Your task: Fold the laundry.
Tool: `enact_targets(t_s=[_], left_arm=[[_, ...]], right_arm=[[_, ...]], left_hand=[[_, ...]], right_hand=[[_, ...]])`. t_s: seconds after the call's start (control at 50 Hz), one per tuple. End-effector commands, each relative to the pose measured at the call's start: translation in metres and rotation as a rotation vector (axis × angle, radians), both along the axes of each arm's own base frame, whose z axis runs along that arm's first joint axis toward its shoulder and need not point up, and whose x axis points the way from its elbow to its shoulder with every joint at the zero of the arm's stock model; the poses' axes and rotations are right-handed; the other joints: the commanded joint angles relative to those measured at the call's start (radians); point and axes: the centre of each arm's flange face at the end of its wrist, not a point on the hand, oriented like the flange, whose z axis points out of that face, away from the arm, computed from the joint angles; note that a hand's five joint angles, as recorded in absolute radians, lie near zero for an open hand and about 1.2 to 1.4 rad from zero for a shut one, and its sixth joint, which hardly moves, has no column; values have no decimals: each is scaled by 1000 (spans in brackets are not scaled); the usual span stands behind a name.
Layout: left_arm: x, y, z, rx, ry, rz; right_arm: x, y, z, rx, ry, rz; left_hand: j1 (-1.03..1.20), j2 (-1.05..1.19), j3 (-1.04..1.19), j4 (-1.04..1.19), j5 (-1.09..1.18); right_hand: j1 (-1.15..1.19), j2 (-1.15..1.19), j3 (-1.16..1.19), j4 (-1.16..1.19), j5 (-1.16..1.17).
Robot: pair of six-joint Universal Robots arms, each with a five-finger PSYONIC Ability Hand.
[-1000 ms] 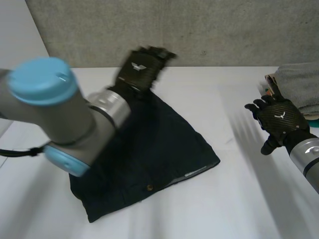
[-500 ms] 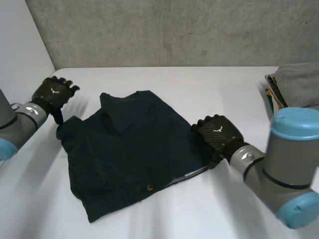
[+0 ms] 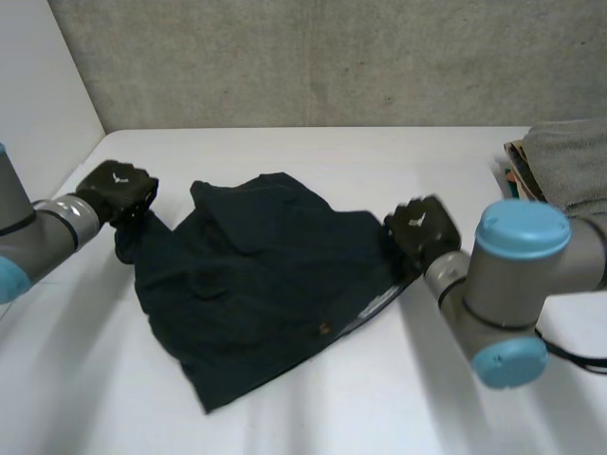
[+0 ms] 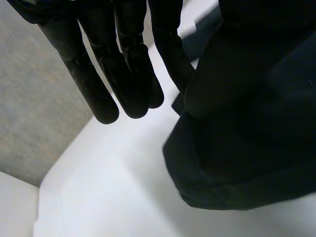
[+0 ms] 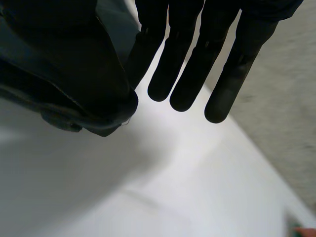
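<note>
Rumpled on the white table point(image 3: 398, 408): a dark navy garment point(image 3: 266, 284), drawn out between the two hands. One end corner pinched in the left hand point(image 3: 119, 188). From the left wrist, long fingers point(image 4: 131, 74) straight, cloth caught between the thumb and the nearest finger, the bunched corner drooping just below the thumb. Opposite edge gripped by the right hand point(image 3: 422, 226). From the right wrist, fingers point(image 5: 182, 74) likewise straight, a folded hem nipped against the thumb, with table surface beyond the fingertips. Nearer the right hand than the left, along the garment's near edge, a small brown button point(image 3: 323, 329) beside a pale strip of lining point(image 3: 375, 308). Past the right hand, well apart from the garment, a folded grey towel point(image 3: 569, 161) at the table's edge.
</note>
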Motion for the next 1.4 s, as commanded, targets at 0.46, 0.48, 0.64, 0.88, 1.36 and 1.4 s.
enact_targets(t_s=[0.46, 0.48, 0.64, 0.88, 1.36, 1.4], left_arm=[[-71, 166, 28, 21, 149, -19], [-69, 162, 30, -21, 155, 15], [-67, 154, 45, -139, 184, 52], [-53, 134, 40, -186, 186, 110], [-34, 159, 28, -131, 192, 38], [-34, 162, 23, -106, 194, 2]], right_arm=[[-14, -179, 37, -432, -105, -117], [-15, -178, 36, -425, -104, -120], [-32, -143, 70, -297, -50, -245], [-21, 25, 66, 280, -122, -173], [9, 92, -7, 265, -182, -60], [9, 91, -7, 245, -186, -56]], left_hand=[[225, 203, 208, 199, 247], [225, 203, 208, 199, 247], [225, 203, 208, 199, 247], [99, 77, 82, 73, 121], [-523, -546, -540, -549, -501], [-573, -595, -590, -599, -551]], right_hand=[[-633, -697, -703, -714, -656], [-940, -1004, -1010, -1021, -963], [-940, -1004, -1010, -1021, -963], [-940, -1004, -1010, -1021, -963], [281, 216, 210, 200, 257], [282, 218, 212, 201, 258]])
